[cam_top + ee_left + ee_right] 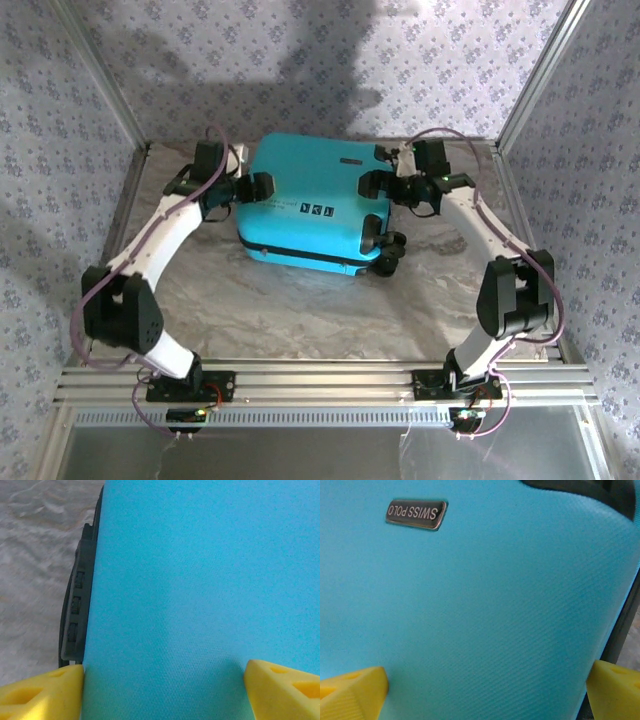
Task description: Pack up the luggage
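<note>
1. Top view. Closed luggage (310,205) flat on the far middle of the table (300,310), slightly askew. Smooth turquoise hard shell with rounded corners. Small dark marks (315,208) near the lid's centre, black wheels (385,245) at the near right corner. Marbled grey-white tabletop. Left gripper (255,188) at the shell's left edge, right gripper (375,183) over its right end, just beyond the wheels. Both with fingers spread, clamped on nothing. Patterned lilac walls (400,60) all around, ribbed metal rails (320,385) along the near edge, purple cables (150,235) looped along the white arms.

2. Left wrist. Finely grained turquoise shell of the luggage (200,570) across most of the frame. Along its left rim a black ribbed band (77,615), and beyond that the marbled table (35,555). Left gripper (162,690) spread wide: yellow wedge-shaped fingertips (42,692) in the bottom corners, one beside the rim, the other over the shell's face. Nothing held; contact with the shell impossible to tell.

3. Right wrist. Luggage (485,590) very close, with a fine woven-looking grain, curving away to the right. Glossy dark oblong badge (416,514) at top left, lettered SWISS POLO, upside down. Black band (585,487) at the top right. Right gripper (484,690) fully spread, yellow fingertips (350,690) in the bottom corners, gripping nothing.
</note>
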Motion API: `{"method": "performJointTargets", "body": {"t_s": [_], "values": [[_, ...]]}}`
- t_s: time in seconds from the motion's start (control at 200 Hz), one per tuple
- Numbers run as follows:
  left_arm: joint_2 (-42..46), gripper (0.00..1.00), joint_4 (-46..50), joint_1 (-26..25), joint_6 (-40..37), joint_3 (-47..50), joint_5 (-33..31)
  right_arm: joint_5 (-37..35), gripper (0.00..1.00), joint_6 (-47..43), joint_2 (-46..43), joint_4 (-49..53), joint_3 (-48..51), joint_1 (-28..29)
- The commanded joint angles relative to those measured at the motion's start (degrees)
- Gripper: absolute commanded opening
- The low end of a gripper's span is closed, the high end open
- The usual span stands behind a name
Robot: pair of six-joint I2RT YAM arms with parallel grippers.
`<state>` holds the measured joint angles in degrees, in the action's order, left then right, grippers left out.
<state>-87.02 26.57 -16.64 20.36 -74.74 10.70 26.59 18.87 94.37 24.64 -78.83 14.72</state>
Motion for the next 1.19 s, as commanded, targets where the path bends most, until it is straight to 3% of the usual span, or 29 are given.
{"method": "performJointTargets", "body": {"t_s": [0.0, 0.18, 0.36, 0.425, 0.575, 0.8, 1.044, 1.189], "values": [[4.1, 0.82, 5.1, -5.2, 3.4, 5.2, 5.2, 12.0, 1.00, -1.8, 1.2, -4.2, -2.5, 8.7], [5.3, 0.83, 11.3, -4.1, 3.9, 4.1, -6.3, 9.0, 1.00, -2.0, 3.3, -3.7, -2.7, 9.0], [2.8, 0.83, 13.7, -3.1, 3.4, 2.0, -8.1, 8.0, 1.00, -2.8, 4.7, -2.9, -2.2, 8.8], [1.6, 0.84, 13.4, -3.1, 3.4, 1.5, -6.6, 8.6, 1.00, -2.9, 5.3, -2.6, -2.8, 8.8], [1.6, 0.82, 10.0, -3.9, 3.0, -0.8, 3.6, 12.2, 0.98, -3.5, 6.4, -0.4, -9.2, 9.0], [3.6, 0.83, 7.2, -6.4, 6.1, -9.4, 11.7, 11.0, 0.98, -5.8, 5.4, 5.8, -21.1, 11.2], [2.9, 0.82, 8.2, -7.9, 6.7, -9.7, 10.4, 10.3, 0.98, -6.0, 4.2, 6.5, -22.6, 12.5], [4.1, 0.82, 10.8, -7.9, 5.9, -10.3, 6.8, 4.7, 0.97, -6.4, 2.6, 6.6, -19.8, 11.4]]}}
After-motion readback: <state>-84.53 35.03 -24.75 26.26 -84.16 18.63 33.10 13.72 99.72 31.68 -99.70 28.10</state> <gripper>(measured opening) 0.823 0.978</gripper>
